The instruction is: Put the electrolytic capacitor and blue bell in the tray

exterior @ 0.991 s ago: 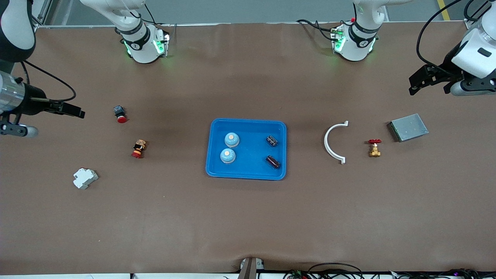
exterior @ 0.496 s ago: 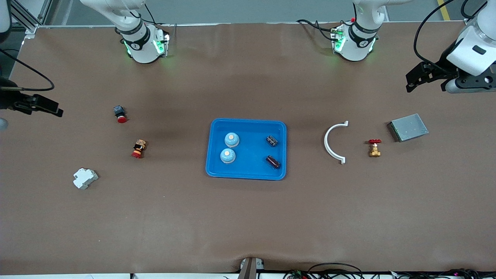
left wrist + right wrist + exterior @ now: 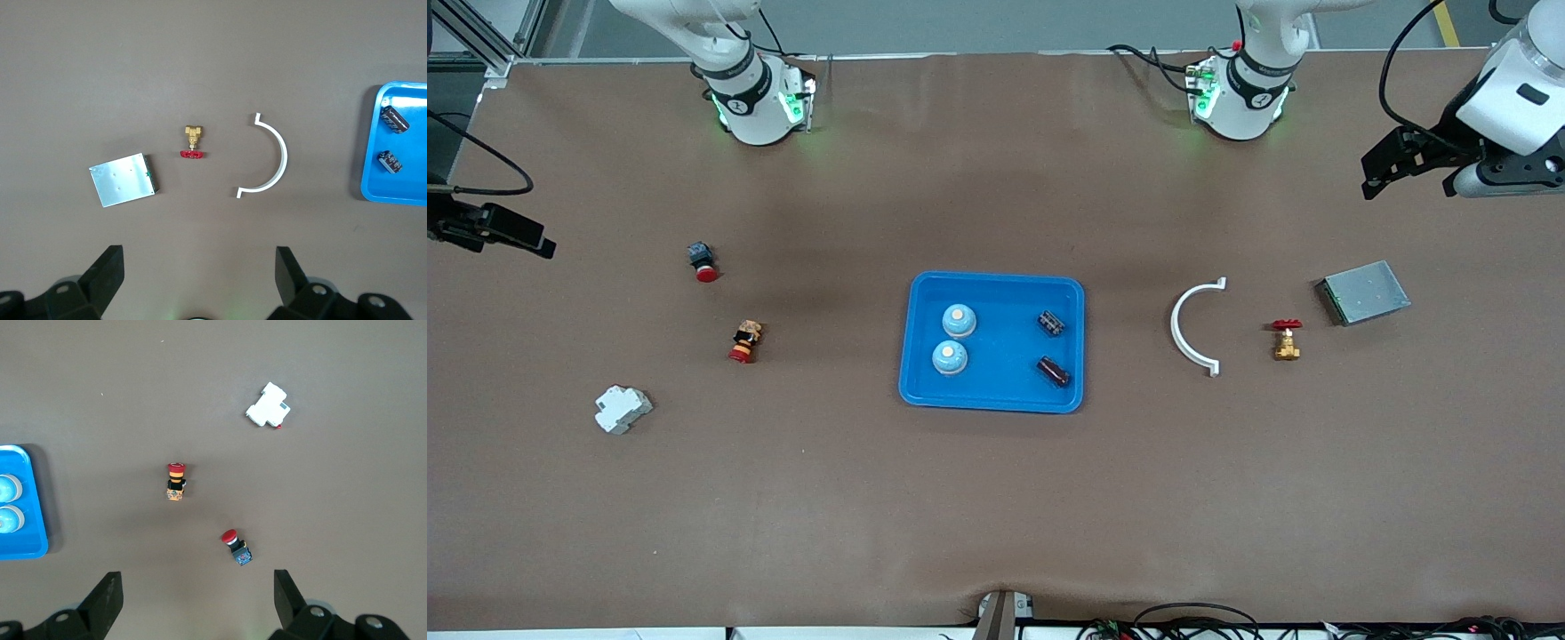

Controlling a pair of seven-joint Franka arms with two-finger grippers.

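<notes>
The bright-blue tray (image 3: pixel 1005 384) lies mid-table. In it sit two blue bells (image 3: pixel 959 320) (image 3: pixel 950 357) on the side toward the right arm, and two dark electrolytic capacitors (image 3: pixel 1051 323) (image 3: pixel 1053 371) on the side toward the left arm. My left gripper (image 3: pixel 1380 173) hangs open and empty over the left arm's end of the table. Its wrist view shows the gripper (image 3: pixel 197 257), the tray's edge (image 3: pixel 400 195) and both capacitors (image 3: pixel 394 119) (image 3: pixel 390 161). My right gripper (image 3: pixel 520 236) is open and empty over the right arm's end. Its wrist view shows the gripper (image 3: pixel 197 580), the tray corner (image 3: pixel 30 550) and the bells (image 3: pixel 7 488).
Toward the left arm's end lie a white half-ring (image 3: pixel 1190 327), a brass valve with a red handle (image 3: pixel 1286 340) and a grey metal box (image 3: pixel 1365 292). Toward the right arm's end lie two red push buttons (image 3: pixel 703 262) (image 3: pixel 744 342) and a white breaker (image 3: pixel 623 409).
Only the right arm has drawn away from the middle. The right gripper slid out toward its table end, the left gripper lifted slightly. Nothing on the table moved.
</notes>
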